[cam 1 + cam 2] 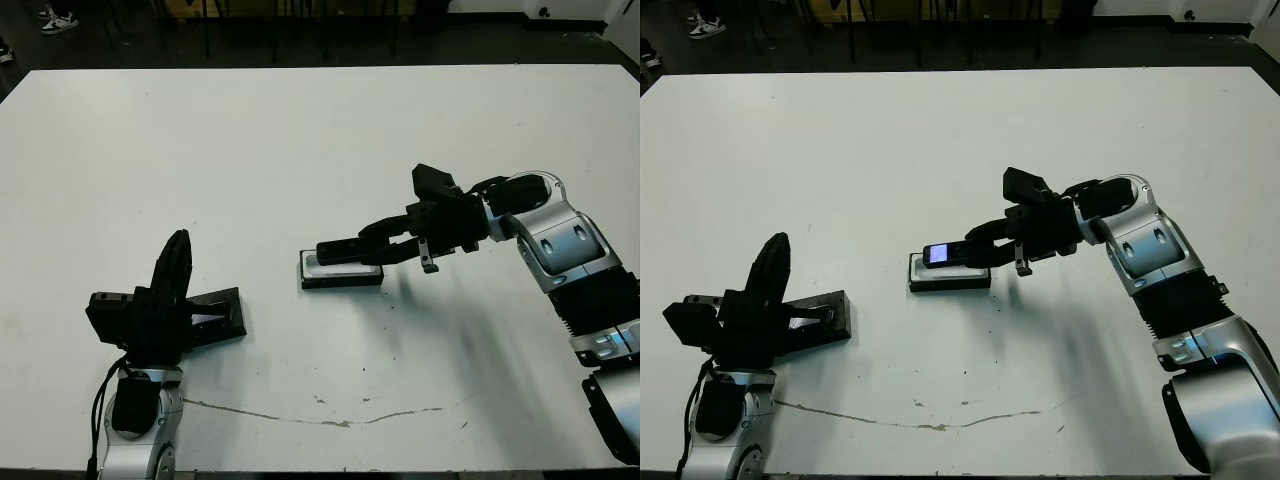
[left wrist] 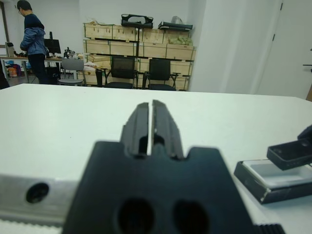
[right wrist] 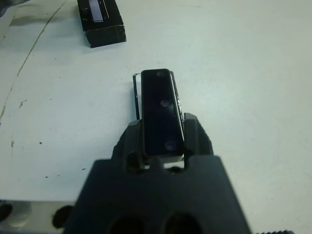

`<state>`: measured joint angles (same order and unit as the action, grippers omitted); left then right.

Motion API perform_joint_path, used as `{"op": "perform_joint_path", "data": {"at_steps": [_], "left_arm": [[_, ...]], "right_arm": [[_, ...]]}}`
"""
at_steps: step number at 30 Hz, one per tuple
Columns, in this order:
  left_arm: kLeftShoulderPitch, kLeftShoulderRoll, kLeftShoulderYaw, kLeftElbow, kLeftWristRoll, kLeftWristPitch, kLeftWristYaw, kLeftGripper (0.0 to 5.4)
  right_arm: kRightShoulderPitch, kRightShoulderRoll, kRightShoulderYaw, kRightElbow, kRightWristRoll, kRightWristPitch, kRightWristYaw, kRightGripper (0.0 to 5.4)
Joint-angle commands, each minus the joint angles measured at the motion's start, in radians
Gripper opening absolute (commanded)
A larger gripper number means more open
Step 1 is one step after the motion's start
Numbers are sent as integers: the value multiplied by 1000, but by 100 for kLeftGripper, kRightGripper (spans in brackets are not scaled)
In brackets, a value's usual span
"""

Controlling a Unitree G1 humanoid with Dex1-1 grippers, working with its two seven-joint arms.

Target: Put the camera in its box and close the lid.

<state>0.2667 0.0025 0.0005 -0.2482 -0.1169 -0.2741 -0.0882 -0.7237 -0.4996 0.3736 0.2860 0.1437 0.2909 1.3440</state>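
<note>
My left pincer (image 1: pixel 178 250) sits at the near left corner of the white table (image 1: pixel 300 130), nearest to my eyes, its two black fingers pressed together with nothing between them and pointing up and away. Just to its right, touching the table, lies the lid (image 1: pixel 212 318), flat and black, with its shiny label (image 1: pixel 798 322) showing beside my knuckles.

My right arm (image 1: pixel 560 250) reaches in from the right side toward the middle of the table. Its pincer (image 1: pixel 345 250) is clenched on the camera (image 1: pixel 948 254), gripping the slim black bar by its sides at one end, so the rest sticks out leftward past my fingertips. The camera hangs level over the box (image 1: pixel 341 272), which rests near the table's centre with its white lining (image 1: pixel 318 264) showing at the left end. I cannot tell whether the camera touches the box.
</note>
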Motion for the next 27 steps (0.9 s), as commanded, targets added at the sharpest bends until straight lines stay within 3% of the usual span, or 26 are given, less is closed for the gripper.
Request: {"op": "perform_joint_path", "data": {"at_steps": [1,9,17,27], "left_arm": [[27,-1,-2,13,11,15,5,0],[29,-4,-1,19,2,7,2,0],[29,-4,-3,14,-7,16,-2,0],[33,-7,-8,16,7,5,8,0]], "right_arm": [[26,4,12,1,-21,-31,-3,64],[44,-6,33,-19,-90,-124,-33,64],[42,0,48,-26,-114,-94,-31,64],[17,26,74,29,-148,-130,-27,64]]}}
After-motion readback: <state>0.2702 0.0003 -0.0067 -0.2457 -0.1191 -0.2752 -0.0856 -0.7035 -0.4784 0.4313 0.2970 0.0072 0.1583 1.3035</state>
